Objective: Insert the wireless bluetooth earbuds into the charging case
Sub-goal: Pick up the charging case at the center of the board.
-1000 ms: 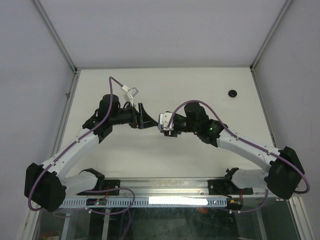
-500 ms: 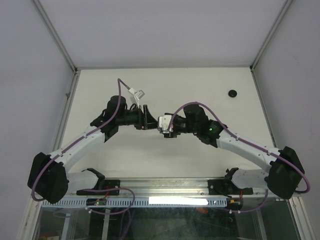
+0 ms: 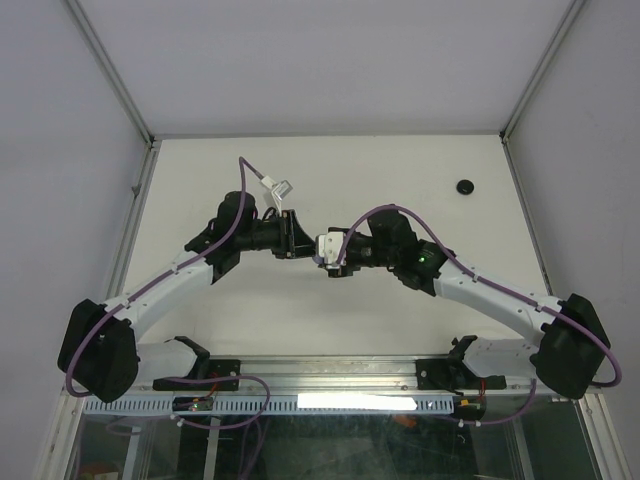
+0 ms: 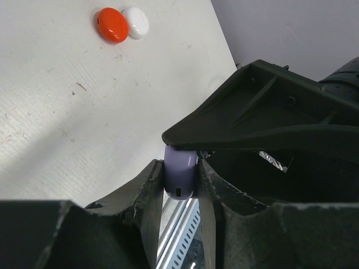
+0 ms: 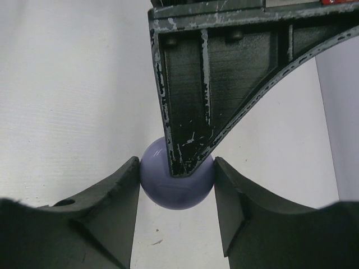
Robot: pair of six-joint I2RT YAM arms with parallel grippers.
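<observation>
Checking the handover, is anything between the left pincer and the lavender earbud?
Nothing visible. The left pincer grips the lavender earbud directly, and the right pincer clamps it too.

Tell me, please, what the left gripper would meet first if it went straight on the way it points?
The right gripper: its finger lies just ahead of the left gripper, touching or nearly so, both pinching the lavender earbud.

White, lightly scuffed worktop (image 3: 400, 310) fills the floor here, pale grey enclosure walls (image 3: 300, 60) behind, aluminium corner post (image 3: 110, 68) at back-left, slotted metal rail (image 3: 280, 404) along the near edge.
</observation>
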